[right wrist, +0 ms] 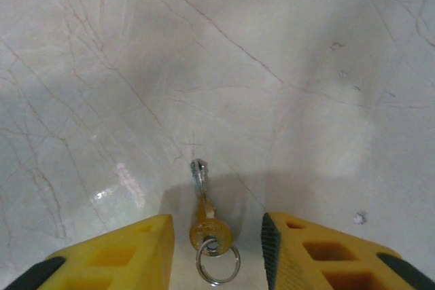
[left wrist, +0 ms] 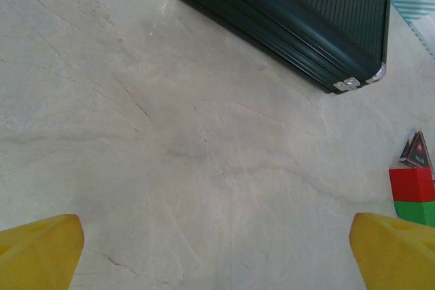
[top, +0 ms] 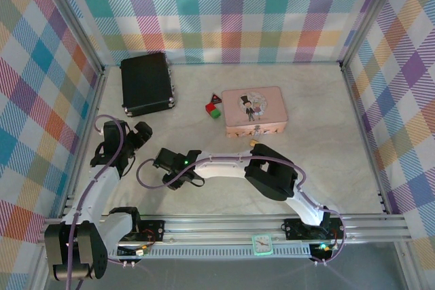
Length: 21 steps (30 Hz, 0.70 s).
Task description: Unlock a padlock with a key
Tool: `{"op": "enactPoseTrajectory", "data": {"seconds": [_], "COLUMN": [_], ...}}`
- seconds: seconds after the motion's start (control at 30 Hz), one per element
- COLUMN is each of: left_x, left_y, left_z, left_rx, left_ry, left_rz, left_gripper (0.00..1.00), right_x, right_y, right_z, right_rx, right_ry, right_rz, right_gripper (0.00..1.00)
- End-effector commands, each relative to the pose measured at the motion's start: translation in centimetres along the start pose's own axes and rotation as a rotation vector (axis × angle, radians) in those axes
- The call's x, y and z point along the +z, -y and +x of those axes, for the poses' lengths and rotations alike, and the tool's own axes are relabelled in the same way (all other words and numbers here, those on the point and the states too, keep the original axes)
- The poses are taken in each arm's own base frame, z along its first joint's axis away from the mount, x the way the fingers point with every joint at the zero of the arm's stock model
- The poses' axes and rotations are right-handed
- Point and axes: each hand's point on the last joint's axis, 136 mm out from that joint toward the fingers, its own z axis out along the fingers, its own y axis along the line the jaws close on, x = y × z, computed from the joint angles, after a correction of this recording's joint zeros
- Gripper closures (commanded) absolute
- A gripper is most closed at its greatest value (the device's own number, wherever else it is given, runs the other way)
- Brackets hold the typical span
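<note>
Padlock (top: 255, 142) tiny; perhaps partly hidden.

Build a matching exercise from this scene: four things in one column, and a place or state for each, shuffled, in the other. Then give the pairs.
Things
1. key
2. black case
3. pink box
4. left end effector

Places or states
A. open wide over bare table
B. toward the table's far left corner
C. lying between the fingers of the right end effector
D. just right of the red block and green block

Pairs: 1-C, 2-B, 3-D, 4-A
</note>
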Motion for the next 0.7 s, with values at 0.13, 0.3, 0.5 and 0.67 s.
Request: {"op": "enactPoseTrajectory", "data": {"seconds": [0.13, 0.3, 0.5, 0.67], "left_x": [-0.3, -0.4, -0.4, -1.4], "left_y": [0.2, 0.4, 1.6, 3.7], "left_z": [-0.5, -0.2, 1.2, 3.1], "left_rx": [-0.003, -0.008, -0.036, -0.092], "left_ry": [0.013, 0.001, -0.072, -0.126], "left_rz": [0.013, 0.032, 0.107, 0.221], "left_gripper": [0.00, 0.00, 0.00, 0.00], "right_x": [0.1, -0.8, -2.9, -5.5], "right_y": [0.7, 0.8, 1.3, 2.6], "right_z": [3.5, 3.1, 2.3, 2.3], "right_rx": [-0.021, -0.010, 0.047, 0.157], "right_ry": [-0.112, -0.076, -0.020, 0.024], "right_rz": [0.039, 0.025, -0.052, -0.119], "right_gripper": [0.85, 1.00, 1.00, 1.00]}}
